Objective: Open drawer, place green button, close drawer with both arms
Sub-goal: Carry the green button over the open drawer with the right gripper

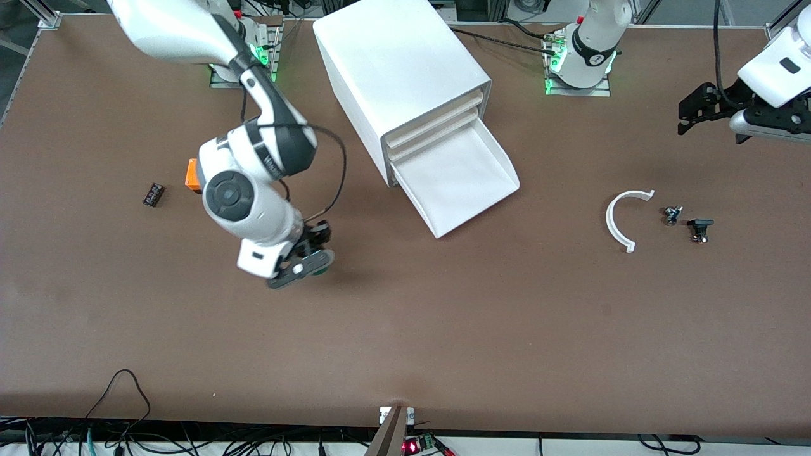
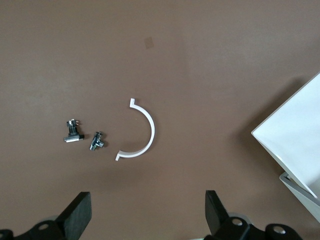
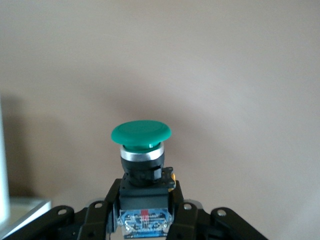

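R gripper (image 3: 144, 212) grips button (image 3: 141, 134); L gripper (image 2: 145, 215) waits

Front: high, facing arms; wrists look down; shared white arc (image 1: 619, 220) (image 2: 141, 131).

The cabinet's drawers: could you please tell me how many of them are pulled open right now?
1. The lowest drawer is pulled out toward the front camera, and nothing is in it. The two drawers above it sit shut in the cabinet.
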Robot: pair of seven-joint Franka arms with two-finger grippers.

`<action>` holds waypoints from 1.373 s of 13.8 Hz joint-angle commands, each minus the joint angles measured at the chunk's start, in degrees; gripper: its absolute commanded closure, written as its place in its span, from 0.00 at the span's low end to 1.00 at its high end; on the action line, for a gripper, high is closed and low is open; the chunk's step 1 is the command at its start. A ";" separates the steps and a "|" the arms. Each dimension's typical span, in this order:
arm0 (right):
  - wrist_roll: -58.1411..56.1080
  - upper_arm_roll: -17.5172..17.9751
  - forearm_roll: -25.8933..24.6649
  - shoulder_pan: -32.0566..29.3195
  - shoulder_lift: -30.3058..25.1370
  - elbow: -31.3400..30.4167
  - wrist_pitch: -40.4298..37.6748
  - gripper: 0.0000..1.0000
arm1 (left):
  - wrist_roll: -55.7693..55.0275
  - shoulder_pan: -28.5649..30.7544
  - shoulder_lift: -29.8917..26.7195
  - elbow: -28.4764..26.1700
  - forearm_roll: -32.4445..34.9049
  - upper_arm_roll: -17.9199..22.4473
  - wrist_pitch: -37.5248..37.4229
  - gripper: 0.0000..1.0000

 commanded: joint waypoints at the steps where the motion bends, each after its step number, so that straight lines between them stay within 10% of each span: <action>1: -9.55 4.42 -7.03 3.44 0.36 5.72 -0.27 0.79 | -1.04 -0.15 2.47 2.85 0.69 0.41 -3.37 0.00; 19: -33.92 6.72 -19.11 21.38 12.48 10.32 6.85 0.78 | -0.95 0.47 7.39 2.68 1.22 2.96 4.63 0.00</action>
